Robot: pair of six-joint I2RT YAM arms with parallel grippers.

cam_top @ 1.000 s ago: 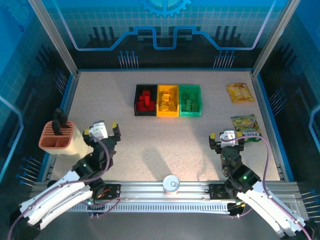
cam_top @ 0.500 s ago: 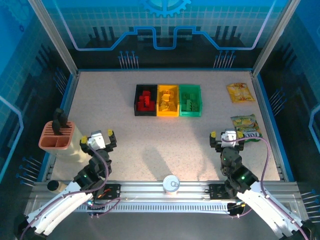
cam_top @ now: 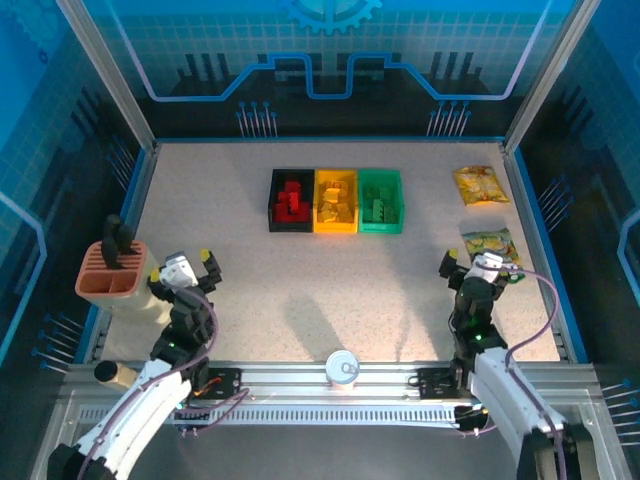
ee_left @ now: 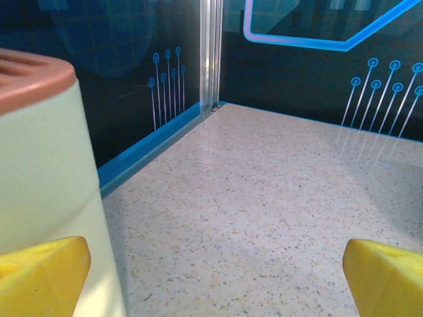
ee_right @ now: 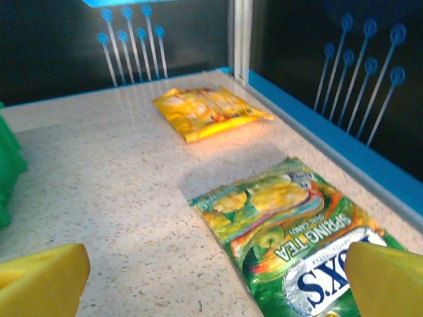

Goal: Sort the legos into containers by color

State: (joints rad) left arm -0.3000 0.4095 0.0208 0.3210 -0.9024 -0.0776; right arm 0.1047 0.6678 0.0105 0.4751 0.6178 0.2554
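top external view: the legos [cam_top: 335,203] i can see all lie inside the containers at upper centre, red in the black bin [cam_top: 273,205], yellow in the yellow bin [cam_top: 335,229], green in the green bin [cam_top: 401,205]. over the last second both arms have drawn apart. the left jaws slid left beside the terracotta holder [cam_top: 113,272], the right jaws right beside a green snack packet [cam_top: 492,243]. both jaws stand wide apart, holding nothing. the sorting looks finished; the arms seem to be retiring.
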